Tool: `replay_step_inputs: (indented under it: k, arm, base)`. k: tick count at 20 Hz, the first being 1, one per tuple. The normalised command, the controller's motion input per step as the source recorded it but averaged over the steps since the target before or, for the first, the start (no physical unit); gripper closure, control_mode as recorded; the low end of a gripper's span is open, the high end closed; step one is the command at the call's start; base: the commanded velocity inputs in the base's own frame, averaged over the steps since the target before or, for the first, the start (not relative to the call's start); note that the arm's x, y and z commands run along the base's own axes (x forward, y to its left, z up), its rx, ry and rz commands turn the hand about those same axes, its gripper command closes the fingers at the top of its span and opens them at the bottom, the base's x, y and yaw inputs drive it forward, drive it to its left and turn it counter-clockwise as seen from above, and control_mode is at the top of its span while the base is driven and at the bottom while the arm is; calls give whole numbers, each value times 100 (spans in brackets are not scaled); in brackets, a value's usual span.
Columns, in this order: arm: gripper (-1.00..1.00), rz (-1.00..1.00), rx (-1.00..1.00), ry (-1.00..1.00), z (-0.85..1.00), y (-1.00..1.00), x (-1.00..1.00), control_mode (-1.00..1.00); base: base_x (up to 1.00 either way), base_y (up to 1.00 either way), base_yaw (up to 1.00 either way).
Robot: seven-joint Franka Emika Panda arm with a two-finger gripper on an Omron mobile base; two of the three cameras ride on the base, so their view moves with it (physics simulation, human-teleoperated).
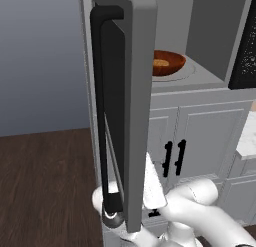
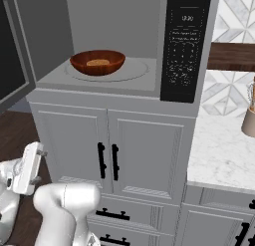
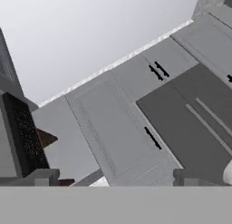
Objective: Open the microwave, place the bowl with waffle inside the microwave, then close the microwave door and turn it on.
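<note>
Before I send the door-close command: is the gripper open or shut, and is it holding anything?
Gripper: open, holding nothing; the bowl with waffle already sits inside the microwave.

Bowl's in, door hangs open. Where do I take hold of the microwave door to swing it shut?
Probably the long black bar handle on the microwave door. It runs vertically down the outer face with a gap behind, so come from the door's outer side, open gripper straddling it crosswise.

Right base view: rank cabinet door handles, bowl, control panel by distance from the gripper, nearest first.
From the gripper, low at left, jaws open:
1. Cabinet door handles, just right of it, below the microwave.
2. Bowl, up on the turntable.
3. Control panel, upper right, farthest.
</note>
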Motion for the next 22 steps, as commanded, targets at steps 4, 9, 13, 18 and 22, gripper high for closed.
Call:
replay_step_inputs:
  k: [4,9,13,18,22]
  arm:
    - [-100,0,-48,14,0,80,1,-100]
    - [100,0,-33,1,3,74,0,-100]
    - [100,1,-27,0,15,71,0,-100]
    - [100,1,-25,0,13,73,0,-100]
    - [100,0,-27,0,1,73,0,-100]
  base:
    - [0,0,0]
    - [0,0,0]
    - [0,0,0]
    - [0,0,0]
    - [0,0,0]
